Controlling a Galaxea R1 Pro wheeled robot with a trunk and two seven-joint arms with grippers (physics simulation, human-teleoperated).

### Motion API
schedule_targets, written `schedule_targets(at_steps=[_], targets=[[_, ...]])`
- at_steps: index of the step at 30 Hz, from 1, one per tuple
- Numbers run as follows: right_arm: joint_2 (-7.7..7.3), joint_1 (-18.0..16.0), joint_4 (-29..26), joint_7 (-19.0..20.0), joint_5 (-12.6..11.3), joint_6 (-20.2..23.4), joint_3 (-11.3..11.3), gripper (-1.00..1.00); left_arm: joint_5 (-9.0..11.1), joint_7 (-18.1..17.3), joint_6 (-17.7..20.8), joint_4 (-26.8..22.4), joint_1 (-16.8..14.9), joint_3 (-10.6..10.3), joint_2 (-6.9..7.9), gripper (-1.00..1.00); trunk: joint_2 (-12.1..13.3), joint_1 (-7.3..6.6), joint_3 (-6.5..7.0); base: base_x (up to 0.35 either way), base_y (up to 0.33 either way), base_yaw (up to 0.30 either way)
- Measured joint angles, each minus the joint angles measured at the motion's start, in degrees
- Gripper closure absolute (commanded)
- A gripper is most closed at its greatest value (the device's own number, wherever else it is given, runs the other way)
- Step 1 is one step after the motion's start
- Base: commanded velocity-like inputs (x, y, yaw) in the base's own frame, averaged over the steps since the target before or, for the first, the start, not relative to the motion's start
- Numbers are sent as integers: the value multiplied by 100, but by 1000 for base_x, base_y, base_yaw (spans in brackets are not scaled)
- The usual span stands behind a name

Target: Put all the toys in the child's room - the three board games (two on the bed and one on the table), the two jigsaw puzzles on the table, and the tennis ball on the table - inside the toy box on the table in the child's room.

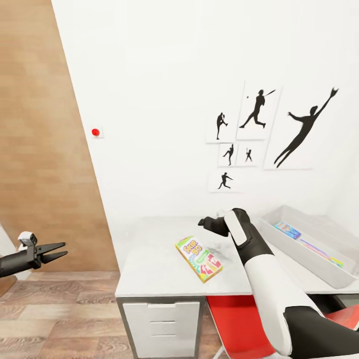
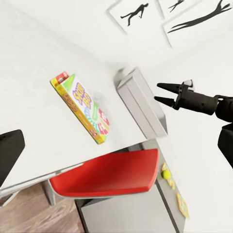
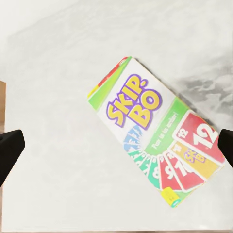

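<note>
- Judging progress from the toy box (image 1: 304,252): it sits on the table (image 1: 149,269), to the right of the Skip-Bo game box (image 1: 199,259), and already holds at least a blue-covered flat item and a thin multicoloured sheet; exactly which toys these are cannot be told.
- Remaining work, as judged: the Skip-Bo game box lies outside the toy box, flat on the table and skewed to the table's front edge, well apart from the bin.
- A small yellow-green ball (image 2: 166,173) and flat colourful pieces (image 2: 182,206) show in the left wrist view, beyond the red chair (image 2: 109,174) from the game box; whether they sit in the bin cannot be told.
- Game box appearance: flat rectangle, yellow edges, green and white cover reading "SKIP-BO", red and yellow numbered cards fanned at one end.
- Right gripper (image 1: 209,223): hovering above the table just behind the game box, jaws spread wide, empty.
- Left gripper (image 1: 55,252): off the table, left of the game box, over the wood floor (image 1: 55,309), jaws parted, holding nothing.
</note>
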Motion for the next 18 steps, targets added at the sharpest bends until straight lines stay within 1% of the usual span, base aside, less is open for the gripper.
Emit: schedule_targets(at_steps=[4,7,14,18], targets=[[2,0,0,-38,-2,1,1,-100,-1,0,0,4,0,2,0,-100,1,-1,-32,187,70,158],[-1,0,0,-46,-2,2,1,-100,0,0,-2,5,0,3,3,-100,1,-1,-57,170,0,155],[-19,0,4,-42,-9,9,-24,-100,-1,0,-4,5,0,3,7,-100,1,0,-116,64,-4,148],[-35,0,13,-41,-14,11,-37,-100,-1,0,-5,5,0,0,7,-100,0,-1,-150,184,39,135]])
